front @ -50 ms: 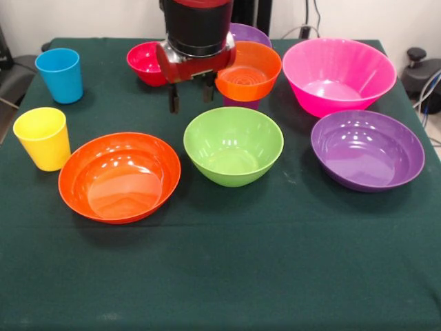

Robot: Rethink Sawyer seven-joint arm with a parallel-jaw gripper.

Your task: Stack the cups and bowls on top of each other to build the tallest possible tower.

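Hovering over cloth, gripper (191, 96) hung with fingers spread, empty. Pink bowl (339, 74) sat well off beside it; green bowl (233, 145) just below; small orange bowl (249, 71), perched on purple cup (241, 103), nearly touched it. Best descend straight, avoiding that perch.

Dark green tablecloth (227, 276), black chairs (424, 72)
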